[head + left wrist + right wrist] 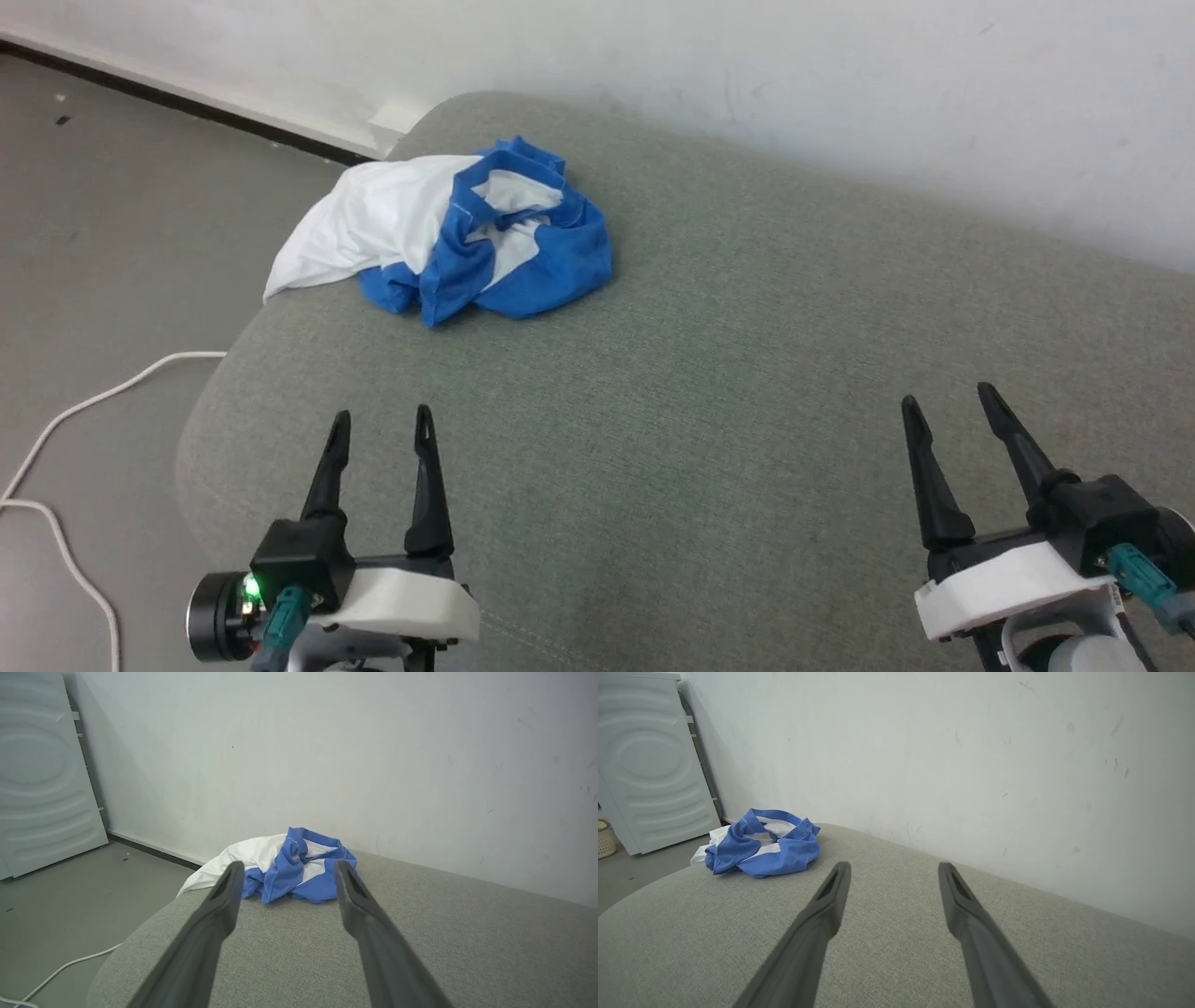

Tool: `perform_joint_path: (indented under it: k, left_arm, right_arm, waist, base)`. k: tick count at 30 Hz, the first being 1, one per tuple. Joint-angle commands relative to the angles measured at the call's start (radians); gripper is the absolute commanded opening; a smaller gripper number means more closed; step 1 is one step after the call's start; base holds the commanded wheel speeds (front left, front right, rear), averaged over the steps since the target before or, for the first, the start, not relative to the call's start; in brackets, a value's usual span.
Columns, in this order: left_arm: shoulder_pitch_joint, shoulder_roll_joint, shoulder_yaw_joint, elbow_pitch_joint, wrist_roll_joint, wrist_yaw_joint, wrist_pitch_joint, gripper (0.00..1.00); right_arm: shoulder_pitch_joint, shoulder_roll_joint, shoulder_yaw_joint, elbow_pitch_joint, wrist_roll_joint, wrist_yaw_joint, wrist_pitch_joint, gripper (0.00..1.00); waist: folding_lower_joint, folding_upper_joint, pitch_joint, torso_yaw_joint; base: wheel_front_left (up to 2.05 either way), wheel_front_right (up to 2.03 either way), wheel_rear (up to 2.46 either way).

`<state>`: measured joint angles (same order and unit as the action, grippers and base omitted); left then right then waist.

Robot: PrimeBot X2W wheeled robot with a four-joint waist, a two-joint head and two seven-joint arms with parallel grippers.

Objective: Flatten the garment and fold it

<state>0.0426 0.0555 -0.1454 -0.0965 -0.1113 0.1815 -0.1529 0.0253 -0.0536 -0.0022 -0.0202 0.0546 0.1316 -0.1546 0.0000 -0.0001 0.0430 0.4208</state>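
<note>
- Spanning the workspace, the grey cushioned seat [766, 392] offers a broad bare top, room enough for spreading.
- The garment [448, 238] sits bunched at its far left corner, white cloth spilling over the edge, so nothing is flattened yet.
- The left gripper [381, 418] and right gripper [945, 395] hover at the near side, jaws parted and empty, seemingly poised to reach.
- A white cable [93, 401] trails beside the seat.

The garment [448, 233], at the seat's [747, 392] far left corner, is white with bright blue parts. The seat is a plain grey-green weave. The left gripper [383, 425] and right gripper [945, 397] are black-fingered with white housings. The cable [177, 357] is white. The pale panel [42, 765] seems embossed with ovals.
</note>
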Motion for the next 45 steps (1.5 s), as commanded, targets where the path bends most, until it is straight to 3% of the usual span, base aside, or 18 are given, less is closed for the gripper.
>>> perform_joint_path:
  k: [1, 45]
  left_arm:
    - [0.017, -0.003, -0.009, -0.008, -0.008, 0.01, -0.013, 1.0]
    - [0.056, -0.005, -0.097, -0.061, -0.058, 0.11, -0.103, 1.0]
  right_arm:
    - [0.012, 0.002, -0.003, -0.005, 0.006, -0.001, -0.012, 1.0]
    - [0.04, 0.003, 0.005, -0.055, -0.001, -0.001, -0.101, 1.0]
  waist:
    - [0.0, 0.0001, 0.003, 0.015]
    - [0.0, 0.0001, 0.04, 0.238]
  base:
    - [0.0, 0.0, 0.0]
    - [0.0, 0.0, 0.0]
